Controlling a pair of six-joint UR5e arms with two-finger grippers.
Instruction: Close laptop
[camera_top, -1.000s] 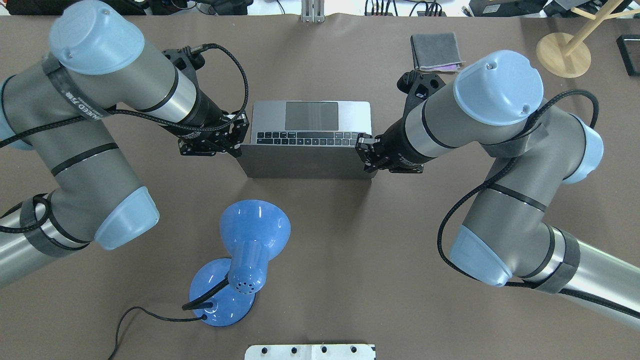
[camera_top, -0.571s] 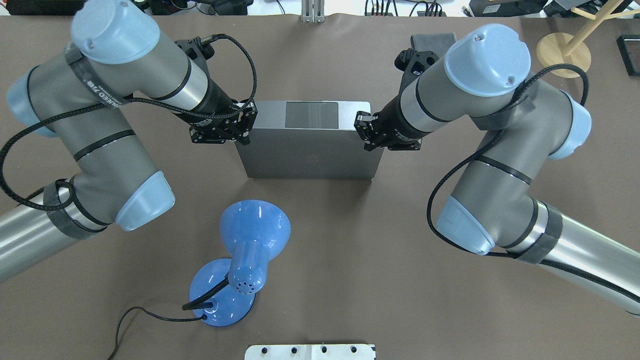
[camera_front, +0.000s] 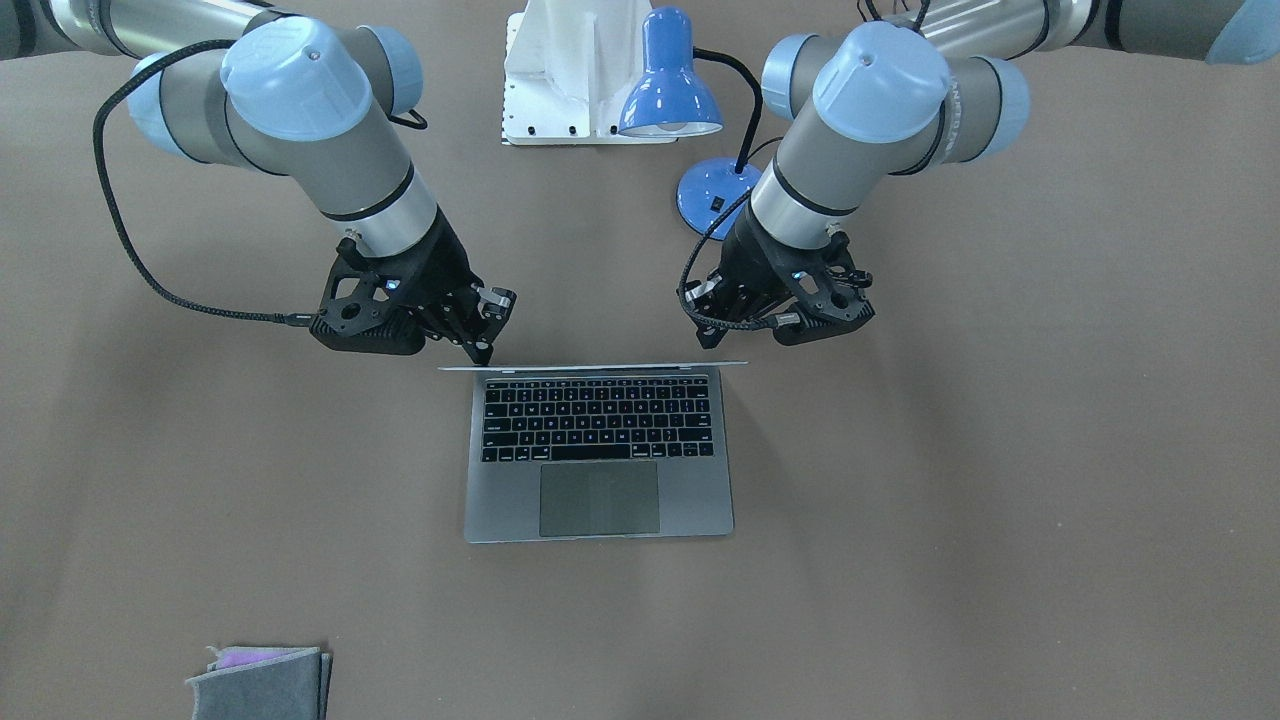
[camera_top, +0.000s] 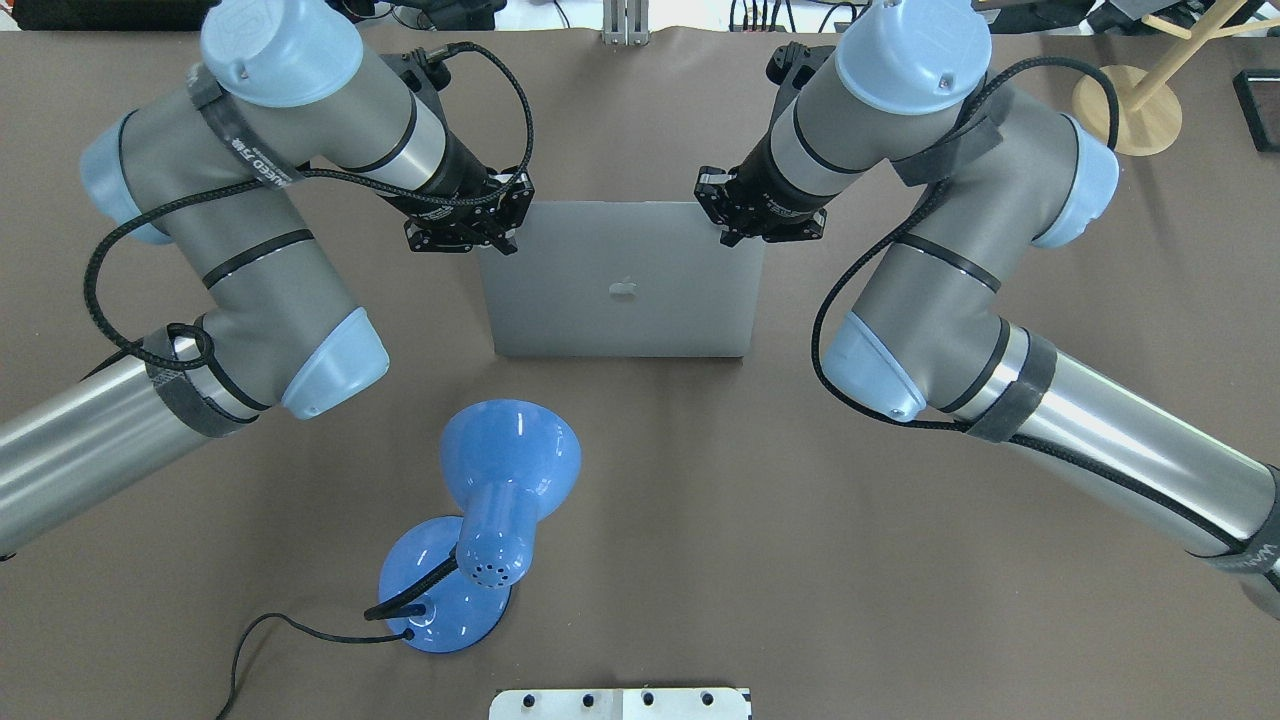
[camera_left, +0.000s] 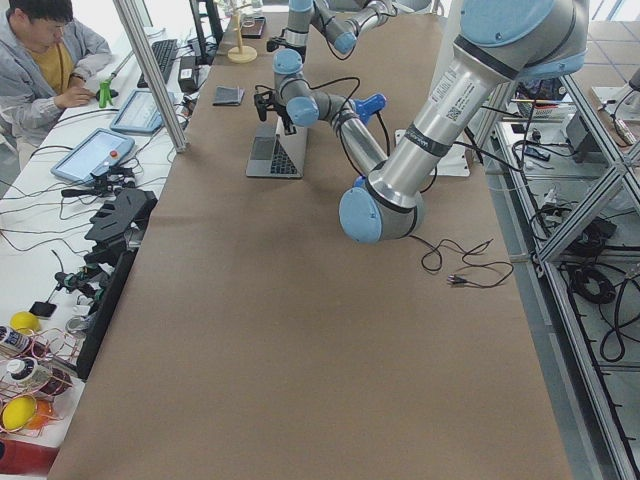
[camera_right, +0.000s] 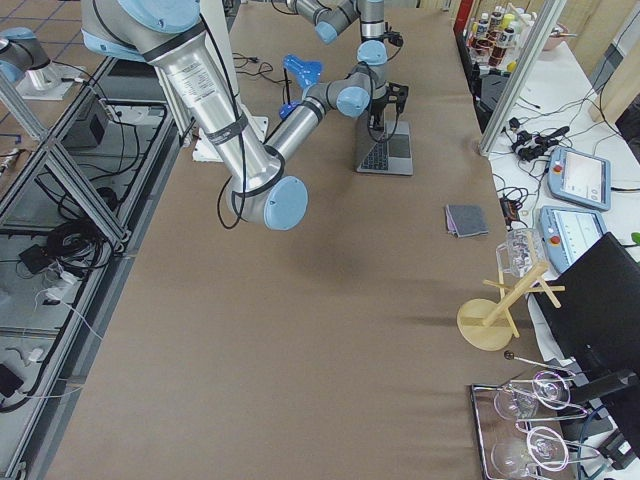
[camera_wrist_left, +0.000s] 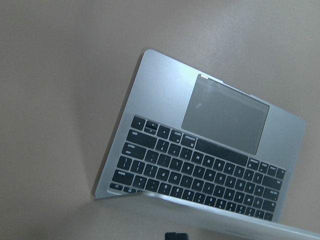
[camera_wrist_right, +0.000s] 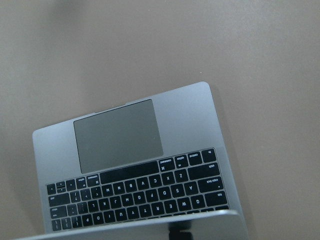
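Observation:
The space-grey laptop (camera_top: 620, 310) sits mid-table, its lid near upright and tilted a little forward, apple logo towards me. In the front view the lid shows edge-on above the black keys and trackpad (camera_front: 600, 500). My left gripper (camera_top: 497, 243) is shut, its fingertips against the lid's top left corner. My right gripper (camera_top: 722, 235) is shut, its fingertips against the top right corner. In the front view the left gripper (camera_front: 710, 340) is on the right and the right gripper (camera_front: 483, 352) on the left. Both wrist views look past the lid at the keyboard (camera_wrist_left: 200, 170) (camera_wrist_right: 140, 197).
A blue desk lamp (camera_top: 500, 480) with a black cord stands near the robot's side, just behind the laptop's hinge. A folded grey cloth (camera_front: 262, 682) lies at the far side. A wooden stand (camera_top: 1125, 105) is at the far right. A white mount plate (camera_top: 620, 703) is at the near edge.
Both grippers have moved away from the robot along with the lid's top edge. The lid has swung forward towards the keyboard and trackpad, and its logo now shows from overhead.

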